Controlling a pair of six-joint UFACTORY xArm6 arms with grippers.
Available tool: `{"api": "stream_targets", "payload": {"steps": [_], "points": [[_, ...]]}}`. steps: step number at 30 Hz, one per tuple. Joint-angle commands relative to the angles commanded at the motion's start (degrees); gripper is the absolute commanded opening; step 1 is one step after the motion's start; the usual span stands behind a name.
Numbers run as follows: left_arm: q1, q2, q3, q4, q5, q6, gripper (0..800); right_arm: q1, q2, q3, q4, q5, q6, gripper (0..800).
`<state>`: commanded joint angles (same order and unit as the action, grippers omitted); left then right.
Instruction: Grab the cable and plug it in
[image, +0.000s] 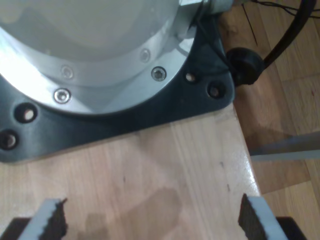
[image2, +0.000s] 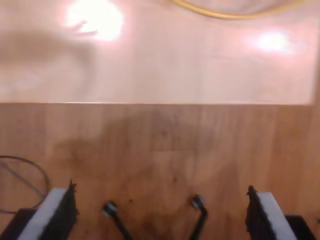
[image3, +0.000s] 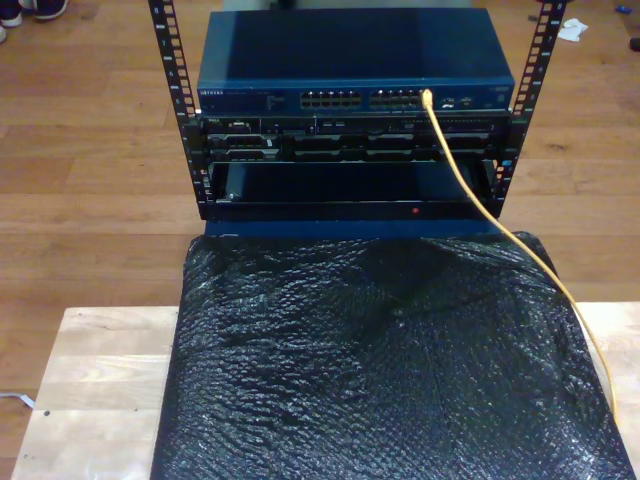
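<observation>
Now, we're looking for the cable (image3: 500, 220), and in the exterior view it runs as a long yellow line from a port on the blue network switch (image3: 355, 60), on the exterior view's right, down across the black bubble wrap (image3: 380, 370) toward the tabletop (image3: 90, 380) edge on the exterior view's right. That upper end looks seated already, though the plug is too small for us to be sure.

My second gripper (image2: 162, 210), our closer end effector by the look of it, hangs released, jaws wide apart, over the wood floor (image2: 160, 150), and an arc of the same yellow cable lies on the pale tabletop beyond its jaws, well apart, curving crosswise to them.

My first gripper (image: 150, 220) is spread open too, empty, facing an arm's base plate (image: 115, 120). So our judgement: the second end effector must advance toward that arc.
</observation>
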<state>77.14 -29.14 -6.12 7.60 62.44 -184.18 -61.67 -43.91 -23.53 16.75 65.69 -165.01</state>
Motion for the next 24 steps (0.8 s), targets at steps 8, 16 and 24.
{"api": "stream_targets", "payload": {"steps": [8,16,24], "points": [[0.0,0.0,0.0,0.09,0.0,0.0,800,-3.87,-2.46,3.16,-9.93,0.62,-3.6,798],[0.0,0.0,0.0,0.0,0.0,0.0,800,-12.31,-4.92,7.91,-14.33,0.09,-8.79,798],[0.0,0.0,0.0,0.09,0.0,0.0,800,-21.01,-5.54,13.36,-14.51,-0.09,-18.73,798]]}}
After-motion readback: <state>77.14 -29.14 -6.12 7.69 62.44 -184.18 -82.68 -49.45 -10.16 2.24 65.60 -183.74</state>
